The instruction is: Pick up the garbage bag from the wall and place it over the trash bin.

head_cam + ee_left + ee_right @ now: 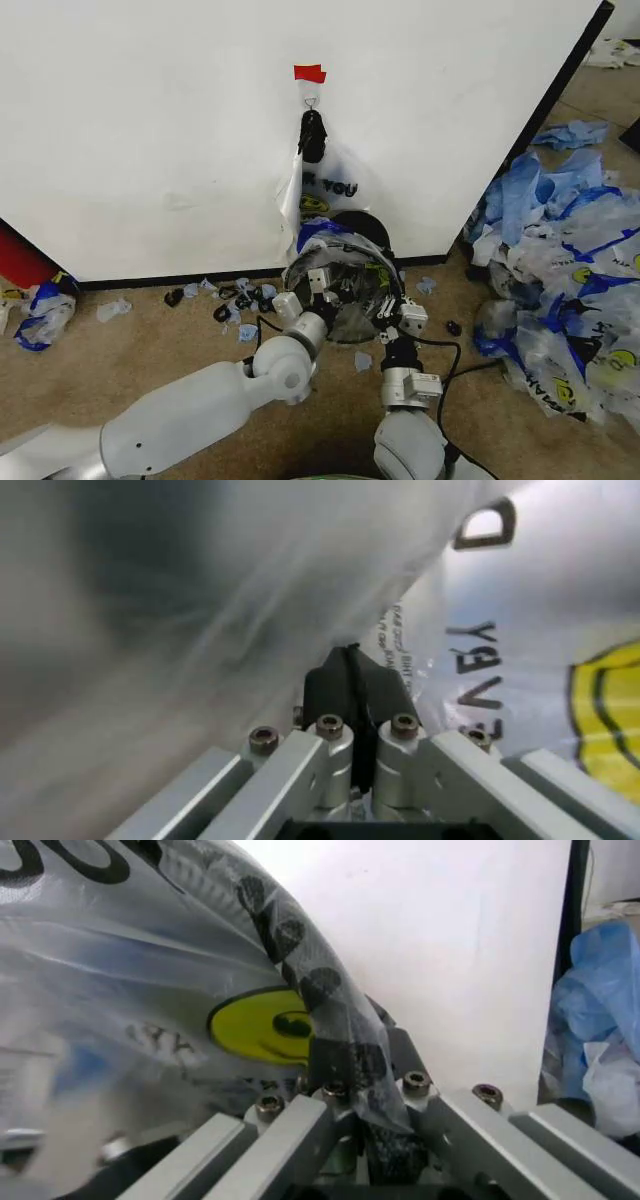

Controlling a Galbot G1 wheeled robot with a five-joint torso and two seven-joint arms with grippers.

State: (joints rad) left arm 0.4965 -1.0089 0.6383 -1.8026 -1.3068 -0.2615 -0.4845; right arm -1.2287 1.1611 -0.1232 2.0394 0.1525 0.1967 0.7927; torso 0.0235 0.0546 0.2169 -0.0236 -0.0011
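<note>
Left gripper (352,676) pinched shut on garbage bag (500,630) film; right gripper (352,1065) clamped on same bag's far side. Bag stretched between both over trash bin (362,226) — top caught on hook (311,102) of wall (150,130).

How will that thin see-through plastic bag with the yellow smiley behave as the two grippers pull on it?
The thin see-through plastic bag will probably stay floppy: it drapes in folds from the small metal hook. It looks light, hanging loosely. The left gripper and right gripper are both pinched shut on its film, which may slip or stretch.
</note>
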